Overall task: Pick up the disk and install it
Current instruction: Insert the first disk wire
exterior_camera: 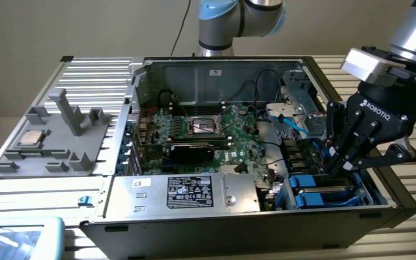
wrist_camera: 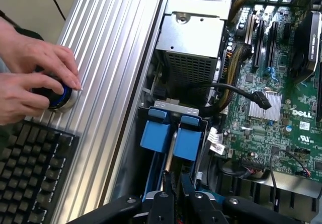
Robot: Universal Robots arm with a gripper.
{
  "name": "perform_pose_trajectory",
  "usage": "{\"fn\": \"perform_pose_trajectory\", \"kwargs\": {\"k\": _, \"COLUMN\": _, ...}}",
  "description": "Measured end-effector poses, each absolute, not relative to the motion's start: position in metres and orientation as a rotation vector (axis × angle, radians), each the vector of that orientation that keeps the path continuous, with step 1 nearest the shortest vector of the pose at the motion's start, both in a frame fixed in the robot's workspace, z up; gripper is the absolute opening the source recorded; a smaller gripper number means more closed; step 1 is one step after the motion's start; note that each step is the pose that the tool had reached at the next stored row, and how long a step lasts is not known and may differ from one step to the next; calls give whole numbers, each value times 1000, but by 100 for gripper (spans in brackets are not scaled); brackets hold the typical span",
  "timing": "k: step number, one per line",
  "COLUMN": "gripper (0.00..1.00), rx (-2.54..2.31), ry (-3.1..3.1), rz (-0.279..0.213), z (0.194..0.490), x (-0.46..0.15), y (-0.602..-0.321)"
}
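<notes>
Setting: a robotics laboratory cell for computer assembly. Indicators: an industrial robot arm (exterior_camera: pixel 240 16) stands at a ribbed aluminium bench (exterior_camera: pixel 96 76). An opened desktop computer case (exterior_camera: pixel 215 65) lies on the bench with its motherboard (exterior_camera: pixel 215 135) exposed. A grey moulded parts fixture (exterior_camera: pixel 63 124) sits beside the case. A keyboard (wrist_camera: pixel 30 173) lies next to a round control button (wrist_camera: pixel 63 97), on which a person's hands (wrist_camera: pixel 35 58) rest.

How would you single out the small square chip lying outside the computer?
Start at the open computer case; on the exterior view's left a grey plastic fixture lies on the ribbed metal table. The chip rests near its outer edge, flat, square and shiny silver among dull grey blocks.
</notes>
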State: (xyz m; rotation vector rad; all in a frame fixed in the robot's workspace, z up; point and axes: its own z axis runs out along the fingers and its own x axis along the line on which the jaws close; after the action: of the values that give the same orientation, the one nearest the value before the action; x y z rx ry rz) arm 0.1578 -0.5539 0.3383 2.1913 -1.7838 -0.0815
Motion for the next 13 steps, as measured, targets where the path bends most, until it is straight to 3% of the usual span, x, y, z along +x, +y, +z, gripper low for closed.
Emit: {"fn": "perform_pose_trajectory", "kwargs": {"k": 13, "gripper": 16, "rx": 2164, "ry": -1810, "rz": -96, "z": 335, "x": 160, "y": -553}}
